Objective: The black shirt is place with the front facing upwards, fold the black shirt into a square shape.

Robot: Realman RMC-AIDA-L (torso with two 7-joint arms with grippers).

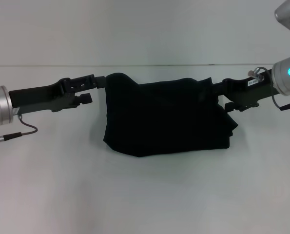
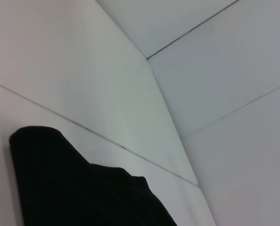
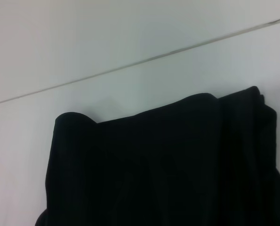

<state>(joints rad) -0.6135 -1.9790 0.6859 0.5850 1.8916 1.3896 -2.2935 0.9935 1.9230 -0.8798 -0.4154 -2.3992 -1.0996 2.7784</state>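
A plain white bench fills the head view, crossed by a thin dark seam toward the back. The black shirt is the only thing over it, a bunched, folded dark mass near the middle, toward the seam. Its lower edge sags toward the surface; whether it rests on the bench or hangs just above cannot be told. No lettering shows on the fabric.

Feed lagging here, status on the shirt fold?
Left end effector at shirt's left edge, right end effector at right edge. Shirt bunched, not square. Nothing in the way.
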